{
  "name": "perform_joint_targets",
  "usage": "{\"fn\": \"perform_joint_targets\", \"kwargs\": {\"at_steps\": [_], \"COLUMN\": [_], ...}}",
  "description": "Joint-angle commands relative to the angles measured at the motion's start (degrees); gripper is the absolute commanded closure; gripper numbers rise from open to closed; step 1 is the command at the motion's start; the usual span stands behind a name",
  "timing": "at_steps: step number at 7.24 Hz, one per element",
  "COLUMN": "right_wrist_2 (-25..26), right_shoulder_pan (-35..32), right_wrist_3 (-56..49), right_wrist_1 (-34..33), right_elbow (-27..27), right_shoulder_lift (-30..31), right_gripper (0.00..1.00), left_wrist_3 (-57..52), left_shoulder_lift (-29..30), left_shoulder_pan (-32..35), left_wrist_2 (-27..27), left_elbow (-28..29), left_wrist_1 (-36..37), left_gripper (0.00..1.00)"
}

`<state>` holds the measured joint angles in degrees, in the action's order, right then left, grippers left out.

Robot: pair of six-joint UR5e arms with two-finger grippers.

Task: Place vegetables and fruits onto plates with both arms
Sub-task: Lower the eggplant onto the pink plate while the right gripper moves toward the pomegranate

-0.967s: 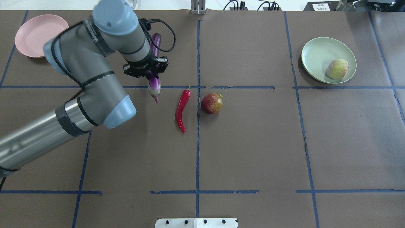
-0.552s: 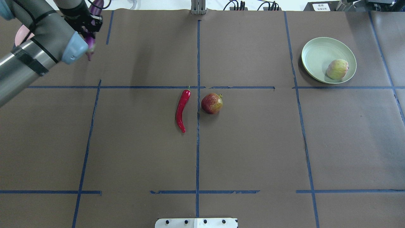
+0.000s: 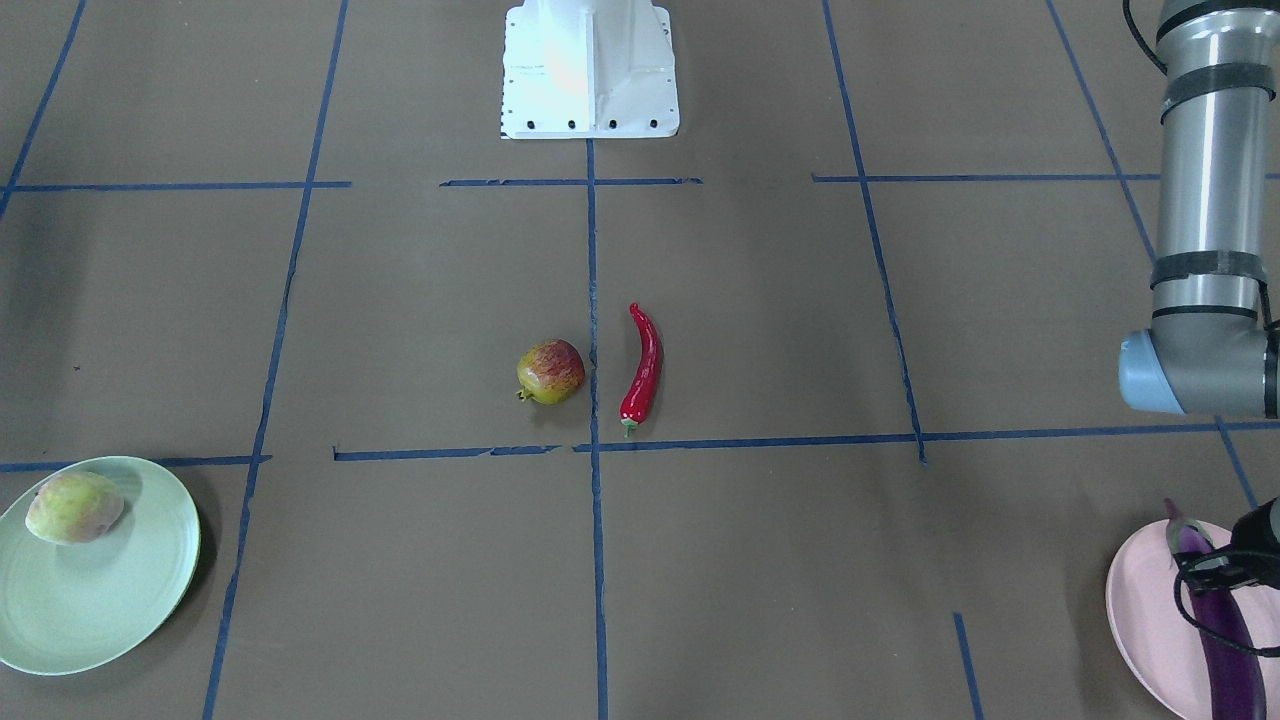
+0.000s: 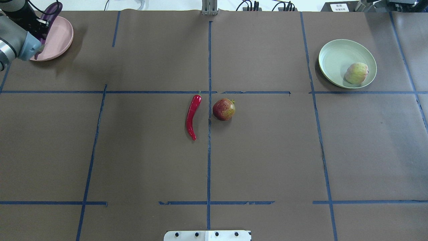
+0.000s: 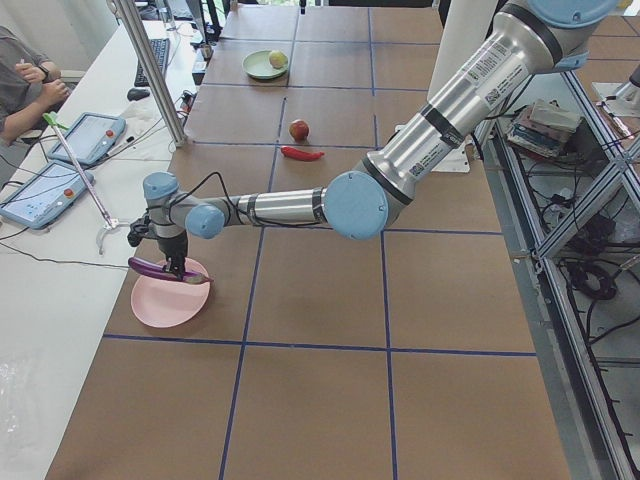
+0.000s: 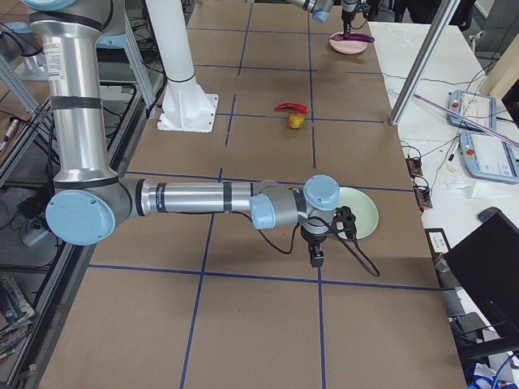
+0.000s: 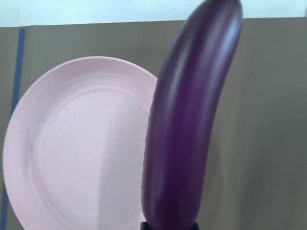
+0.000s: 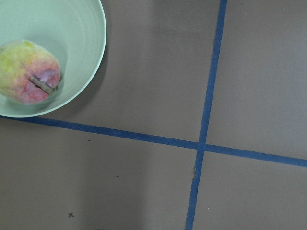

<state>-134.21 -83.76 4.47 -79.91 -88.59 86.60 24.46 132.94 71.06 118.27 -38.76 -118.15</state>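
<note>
1. Left gripper: clamped on the eggplant and hanging over the pink plate, well apart from the chili on the robot's left and toward the table's far edge. The jaws are closed narrow round the purple body. No release yet.
2. Right gripper: shows in the right side view, and it is wide open. It hangs near the green plate, well apart from the chili on the robot's right. The right wrist view shows nothing carried.
3. Green plate: well right of the chili and holding the yellow-green fruit. One fruit done.
4. Pink plate: well left of the chili, with a bare inner surface in the left wrist view. The eggplant lies across its rim area and part of it overhangs the edge. I cannot tell whether it touches the plate.
5. Eggplant: in the grip and almost placed. I judge this step to be the lower-and-release.
6. Chili: lying on the brown table cover at mid-table, untouched. It needs a plate, likely the pink one with the other vegetable.
7. Pomegranate: just beside the chili on its right, apart from it, with a blue tape line between them. Not placed.
8. Progress: one of four items done, the second nearly so, and two left at mid-table.
</note>
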Motion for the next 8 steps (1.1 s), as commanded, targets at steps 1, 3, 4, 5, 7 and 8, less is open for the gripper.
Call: {"fn": "perform_joint_targets", "kwargs": {"at_steps": [1, 3, 4, 5, 7, 8], "right_wrist_2": [-0.4, -1.1, -1.1, -0.7, 0.8, 2.1], "right_shoulder_pan": [0.3, 2.2, 6.6, 11.2, 20.5, 24.5], "right_wrist_3": [0.0, 0.7, 4.3, 11.8, 26.1, 32.8], "right_wrist_1": [0.0, 0.3, 0.3, 0.3, -0.3, -0.4], "right_elbow": [-0.1, -1.2, -3.6, -6.0, -6.2, -5.9], "right_shoulder_lift": [-0.1, -0.1, -2.4, -4.1, -12.4, -16.8], "right_gripper": [0.00, 0.00, 0.00, 0.00, 0.00, 0.00], "left_wrist_3": [-14.1, -17.7, -17.7, -17.3, -16.8, -15.6], "left_shoulder_lift": [-0.7, -1.4, -2.0, -2.1, -2.2, -2.5], "left_shoulder_pan": [3.5, 5.3, 5.4, 5.4, 5.4, 5.4], "left_wrist_2": [0.0, 6.6, 7.5, 7.5, 8.1, 8.7], "left_elbow": [1.9, 1.4, 1.1, 0.6, -1.0, -2.0], "left_wrist_1": [-1.3, -0.9, -0.9, -0.9, -0.9, -0.9], "left_gripper": [0.00, 0.00, 0.00, 0.00, 0.00, 0.00]}}
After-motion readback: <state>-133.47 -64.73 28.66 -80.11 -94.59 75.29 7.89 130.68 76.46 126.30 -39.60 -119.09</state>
